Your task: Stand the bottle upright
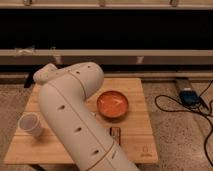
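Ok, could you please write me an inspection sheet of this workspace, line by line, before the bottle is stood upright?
Surface: light wooden table, partly covered by the big white robot arm.
Job's things: slim whitish bottle: nothing seen; it may be hidden behind the arm.
Clutter: round orange bowl on the table, right of the arm; white paper cup, upright, near the table's left edge; small dark oblong object beside the arm, kind cannot be told.
Grippers: gripper, the pale tip at the arm's end, over the table's far left corner.
Cables: black cables on the floor right of the table, near a blue-grey box.
Surroundings: speckled floor; dark wall with pale horizontal rails.
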Robot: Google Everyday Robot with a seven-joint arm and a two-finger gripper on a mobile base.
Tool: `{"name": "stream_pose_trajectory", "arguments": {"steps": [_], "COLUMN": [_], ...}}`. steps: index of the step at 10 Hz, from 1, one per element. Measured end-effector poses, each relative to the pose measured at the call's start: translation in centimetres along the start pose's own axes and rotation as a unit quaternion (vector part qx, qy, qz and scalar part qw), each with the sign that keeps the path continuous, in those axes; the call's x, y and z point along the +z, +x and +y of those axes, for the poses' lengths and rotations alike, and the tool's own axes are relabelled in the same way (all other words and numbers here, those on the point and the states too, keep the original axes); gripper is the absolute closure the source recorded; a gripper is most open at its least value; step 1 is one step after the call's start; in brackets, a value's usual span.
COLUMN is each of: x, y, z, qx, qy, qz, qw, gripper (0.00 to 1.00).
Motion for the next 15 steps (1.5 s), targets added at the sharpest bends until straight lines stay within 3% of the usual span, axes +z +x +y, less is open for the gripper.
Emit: {"name": "stream_pose_trajectory", "arguments": {"steps": [5,15], "x": [0.3,1.1], "y": [0.3,-0.7], "z": [-0.2,-0.2], "qx": [-0.01,-0.025], "qy": [0.014,0.031], "qz": [0.057,0.101], "qw": [0.9983,0.9941], "gripper": [0.2,0.2]}}
